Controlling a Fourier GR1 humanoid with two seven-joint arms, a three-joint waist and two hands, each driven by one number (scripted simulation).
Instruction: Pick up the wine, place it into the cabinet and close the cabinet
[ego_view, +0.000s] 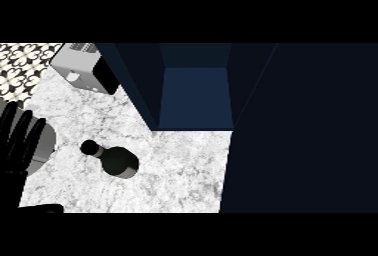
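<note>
- the dark, round-bellied glass wine bottle (113, 159) with its narrow neck stands on the white marbled stone bench (177, 165), near the open front of the cabinet; nothing touches it.
- judged from this, nothing of the task is done yet: the pick-up, the placing and the closing all remain.
- the dark blue, flat-panelled cabinet (196, 95) is open, its hollow showing plain smooth walls.
- the left robot hand (18, 140), black, rests at the left edge with straight fingers, holding nothing; the right robot hand is out of sight.
- a boxy grey metal toaster (85, 67) sits at the bench's far left corner.
</note>
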